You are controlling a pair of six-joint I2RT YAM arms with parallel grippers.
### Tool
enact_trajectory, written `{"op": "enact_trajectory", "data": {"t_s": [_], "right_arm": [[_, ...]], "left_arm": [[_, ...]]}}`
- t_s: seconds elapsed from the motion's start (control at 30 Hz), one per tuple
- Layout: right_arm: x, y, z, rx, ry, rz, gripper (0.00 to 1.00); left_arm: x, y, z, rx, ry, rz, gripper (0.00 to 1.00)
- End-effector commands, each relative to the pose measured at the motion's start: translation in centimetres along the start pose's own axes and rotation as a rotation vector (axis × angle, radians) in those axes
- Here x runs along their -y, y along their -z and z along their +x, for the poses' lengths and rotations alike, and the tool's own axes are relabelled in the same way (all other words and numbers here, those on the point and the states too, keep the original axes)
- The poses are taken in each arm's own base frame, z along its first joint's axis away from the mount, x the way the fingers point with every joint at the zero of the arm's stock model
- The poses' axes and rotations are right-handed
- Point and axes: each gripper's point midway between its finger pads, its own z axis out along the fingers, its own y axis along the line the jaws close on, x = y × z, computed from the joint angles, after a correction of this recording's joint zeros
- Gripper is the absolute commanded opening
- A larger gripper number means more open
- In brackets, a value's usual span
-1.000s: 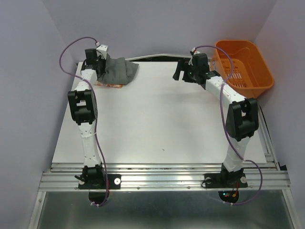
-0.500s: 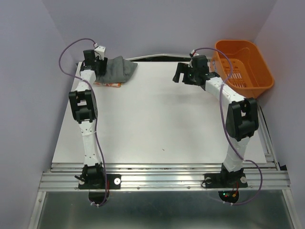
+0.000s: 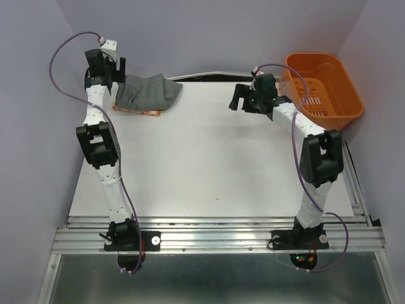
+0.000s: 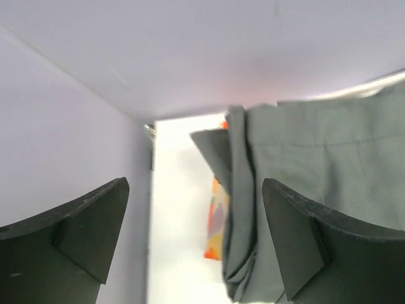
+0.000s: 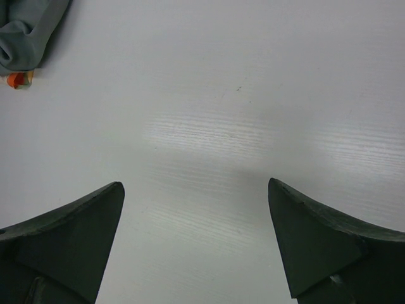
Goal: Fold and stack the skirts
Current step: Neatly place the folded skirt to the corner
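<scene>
Scene: two robot arms reach over a white desk (image 3: 209, 158) boxed in by pale lilac walls, seen from overhead and from a camera on each wrist
Dark grey skirt (image 3: 149, 92): folded into a loose, thick bundle at the desk's far-left corner, close to the back wall; the left wrist view shows its folded layers stacked along the edge facing the desk's left side
Printed skirt (image 3: 142, 112): at the same far-left corner of the desk, lying under the grey one; only a narrow strip of orange, red and yellow print shows, poking out along the stack's near edge and at its left end
Stack: grey on top, print below, both resting flat on the desk
Left gripper (image 3: 119, 68): raised above the desk's far-left corner, just left of the stack, released; its jaws are spread wide with nothing between them, and the wrist view shows the cloth lying beyond the fingers rather than in them
Right gripper (image 3: 239, 98): hanging over the far part of the desk, right of centre and well apart from the stack; jaws wide and empty, with only bare desk showing between the fingers in its wrist view
Orange basket (image 3: 329, 118): plastic with slotted walls, sitting at the desk's far-right corner beside the right arm
</scene>
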Motion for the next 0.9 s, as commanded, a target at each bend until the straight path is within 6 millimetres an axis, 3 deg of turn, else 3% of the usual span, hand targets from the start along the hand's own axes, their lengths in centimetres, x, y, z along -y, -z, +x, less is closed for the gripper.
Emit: {"op": "enact_trajectory", "data": {"t_s": [0.0, 0.03, 0.1, 0.13, 0.23, 0.37, 0.43, 0.53, 0.63, 0.73, 0.87], "right_arm": [[-0.9, 2.1, -1.9, 0.055, 0.025, -0.029, 1.00], [-0.9, 2.0, -1.8, 0.054, 0.030, -0.030, 1.00], [-1.0, 2.1, -1.7, 0.051, 0.031, -0.036, 1.00], [-1.0, 2.1, -1.7, 0.050, 0.031, -0.039, 1.00], [-1.1, 1.9, -1.3, 0.038, 0.027, -0.049, 1.00], [-1.0, 1.8, -1.0, 0.030, 0.029, -0.049, 1.00], [-1.0, 1.7, -0.7, 0.023, 0.025, -0.050, 1.00], [-0.8, 1.4, -0.4, 0.015, 0.023, -0.045, 1.00], [-0.5, 1.1, -0.2, 0.010, 0.028, -0.038, 1.00], [-0.3, 0.6, 0.1, 0.001, 0.028, -0.033, 1.00], [0.0, -0.1, 0.7, -0.021, 0.020, -0.025, 1.00]], "left_arm": [[-2.9, 7.7, -11.8, 0.236, -0.046, -0.046, 0.99], [-2.2, 8.8, -12.8, 0.257, -0.037, -0.011, 0.99], [-1.0, 8.9, -11.5, 0.256, 0.000, 0.065, 0.96], [-0.9, 9.8, -12.1, 0.275, 0.034, 0.073, 0.93], [1.4, 9.4, -10.5, 0.253, 0.161, 0.188, 0.87], [5.3, 8.6, -9.5, 0.213, 0.351, 0.390, 0.69], [5.8, 7.0, -8.3, 0.187, 0.412, 0.414, 0.64], [6.0, 5.4, -7.2, 0.168, 0.466, 0.408, 0.60], [5.9, 2.9, -4.8, 0.135, 0.520, 0.382, 0.58], [4.8, 1.6, -4.3, 0.144, 0.541, 0.326, 0.55], [2.8, -1.0, -1.5, 0.112, 0.578, 0.192, 0.52]]}}
